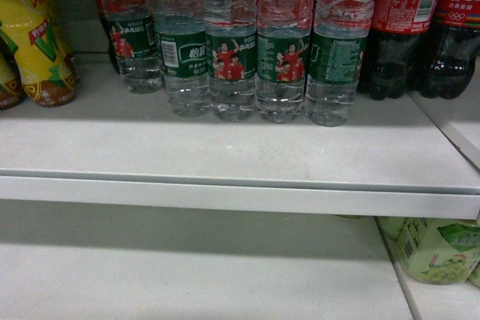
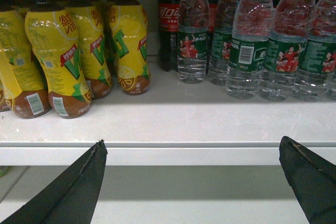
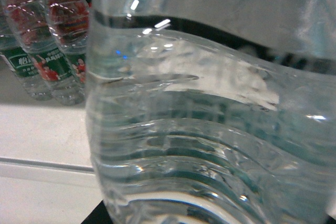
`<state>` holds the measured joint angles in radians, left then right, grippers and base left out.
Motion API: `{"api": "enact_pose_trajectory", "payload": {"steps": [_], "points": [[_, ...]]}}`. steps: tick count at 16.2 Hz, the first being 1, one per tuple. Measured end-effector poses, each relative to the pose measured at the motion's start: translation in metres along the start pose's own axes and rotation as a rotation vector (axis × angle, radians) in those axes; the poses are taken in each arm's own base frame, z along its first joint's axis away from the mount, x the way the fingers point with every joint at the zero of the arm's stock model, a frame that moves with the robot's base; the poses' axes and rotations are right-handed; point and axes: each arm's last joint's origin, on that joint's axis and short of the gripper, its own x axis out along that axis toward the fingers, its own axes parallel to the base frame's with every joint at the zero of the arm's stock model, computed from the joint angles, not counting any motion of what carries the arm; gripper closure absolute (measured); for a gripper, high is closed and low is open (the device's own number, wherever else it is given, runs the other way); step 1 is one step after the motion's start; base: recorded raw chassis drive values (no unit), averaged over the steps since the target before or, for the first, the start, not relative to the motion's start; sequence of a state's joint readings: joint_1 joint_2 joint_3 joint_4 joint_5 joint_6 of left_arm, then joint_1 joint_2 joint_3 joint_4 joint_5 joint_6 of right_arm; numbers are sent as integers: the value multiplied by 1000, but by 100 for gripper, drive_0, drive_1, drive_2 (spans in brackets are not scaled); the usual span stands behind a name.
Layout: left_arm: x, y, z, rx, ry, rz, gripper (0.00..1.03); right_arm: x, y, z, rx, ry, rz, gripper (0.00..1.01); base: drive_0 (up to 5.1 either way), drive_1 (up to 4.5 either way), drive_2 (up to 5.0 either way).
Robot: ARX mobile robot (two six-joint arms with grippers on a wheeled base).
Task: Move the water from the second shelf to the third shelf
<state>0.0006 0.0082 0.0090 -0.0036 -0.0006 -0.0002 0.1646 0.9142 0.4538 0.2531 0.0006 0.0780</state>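
— What can you read on the shelf (image 1: 225,155), going left to right?

— Your yellow bottles (image 2: 52,51) carry a big green V; the water row (image 1: 231,43) wears green labels with red-shirted players, a barcode and white Chinese text; the colas (image 1: 401,28) have red labels.

— And your water?

— A clear ribbed bottle (image 3: 210,129) fills your right wrist view, upright as far as the ribs show, in front of the shelf. I can't tell whether your right gripper clamps it.

— Left gripper (image 2: 191,182)?

— Fingers spread wide, below the shelf edge.
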Motion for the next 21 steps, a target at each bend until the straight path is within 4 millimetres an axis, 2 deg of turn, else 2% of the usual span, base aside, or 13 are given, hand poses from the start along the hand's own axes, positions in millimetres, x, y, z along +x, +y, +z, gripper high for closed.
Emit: {"api": "enact_pose_trajectory", "payload": {"steps": [3,7,10,18,21], "points": [[0,0,0,0,0,0,5,-27,-16,-3,39,0,-39,59,0,0,0],[0,0,0,0,0,0,5,-63,-28,4,64,-63,-75,59,0,0,0],[0,0,0,0,0,0,5,-68,-32,0,83,-47,-83,59,0,0,0],[0,0,0,0,0,0,5,-79,-12,-1,75,-59,50,59,0,0,0],[0,0,0,0,0,0,5,-79,-12,-2,79,-53,56,59,0,0,0]]}}
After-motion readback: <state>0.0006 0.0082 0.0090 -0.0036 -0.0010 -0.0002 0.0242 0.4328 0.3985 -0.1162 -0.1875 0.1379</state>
